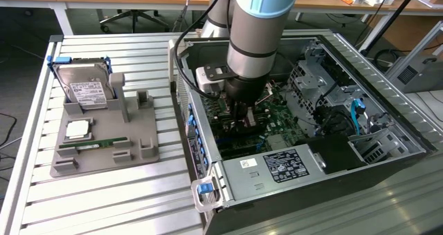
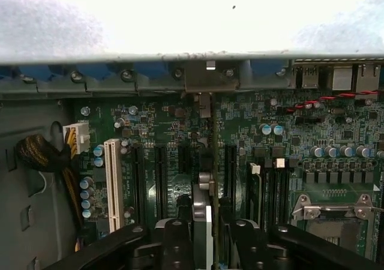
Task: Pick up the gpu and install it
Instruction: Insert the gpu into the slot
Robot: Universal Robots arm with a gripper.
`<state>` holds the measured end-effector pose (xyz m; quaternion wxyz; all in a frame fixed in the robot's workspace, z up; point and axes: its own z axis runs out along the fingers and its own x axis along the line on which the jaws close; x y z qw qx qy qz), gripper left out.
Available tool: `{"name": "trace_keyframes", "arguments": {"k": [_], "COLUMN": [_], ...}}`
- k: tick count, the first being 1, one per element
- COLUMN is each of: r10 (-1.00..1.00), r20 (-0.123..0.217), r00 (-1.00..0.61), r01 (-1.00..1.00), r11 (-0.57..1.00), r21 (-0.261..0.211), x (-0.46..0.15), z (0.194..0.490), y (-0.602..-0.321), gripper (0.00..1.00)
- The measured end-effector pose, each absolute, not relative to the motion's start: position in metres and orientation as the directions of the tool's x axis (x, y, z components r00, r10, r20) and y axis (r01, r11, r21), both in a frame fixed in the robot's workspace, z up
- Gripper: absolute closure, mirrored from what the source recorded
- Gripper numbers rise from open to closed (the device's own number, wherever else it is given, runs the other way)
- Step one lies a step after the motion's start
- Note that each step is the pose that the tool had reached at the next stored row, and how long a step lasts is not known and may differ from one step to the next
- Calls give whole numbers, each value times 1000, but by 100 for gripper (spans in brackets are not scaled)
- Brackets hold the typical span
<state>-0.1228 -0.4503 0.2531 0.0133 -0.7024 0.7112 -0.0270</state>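
Dark and thin, the gpu [image 2: 214, 162] is standing on edge among the motherboard's [image 2: 312, 138] expansion slots in your wrist view, so you are seeing it edge-on as a narrow line. Its long axis is running from between the gripper's [image 2: 207, 231] fingers [image 2: 174, 234] toward the rear wall of the computer case [image 1: 387, 141], where its silvery bracket [image 2: 205, 105] is sitting against the metal strip with blue clips. The card is lying parallel to the black slots on either side and to the white slot [image 2: 112, 183] further off.

You are looking at the two black fingers flanking the card's near end, one on each side; whether they are pinching the card or standing just clear of it you cannot tell.

In the exterior view the arm [image 1: 256, 38] is reaching down into the open case, and the gripper [image 1: 244, 122] is sitting low over the motherboard [image 1: 284, 115]. Toward the exterior view's left, well apart from the case, a grey fixture [image 1: 104, 147] is resting on the slatted table [image 1: 104, 204], holding a hard drive [image 1: 86, 87], a green memory stick [image 1: 93, 143] and a square processor [image 1: 78, 128].
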Motion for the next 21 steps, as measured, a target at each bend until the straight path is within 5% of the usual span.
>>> {"name": "trace_keyframes", "arguments": {"k": [3, 15, 21], "r10": [-1000, -1000, -1000], "r20": [18, 19, 22], "r00": [-13, -13, -13], "r01": [-998, -998, -998], "r11": [12, 12, 12], "r21": [-57, -57, -57], "x": [-123, -123, -121], "z": [253, 282, 294], "y": [-450, -445, -440], "gripper": [54, 54, 89]}}
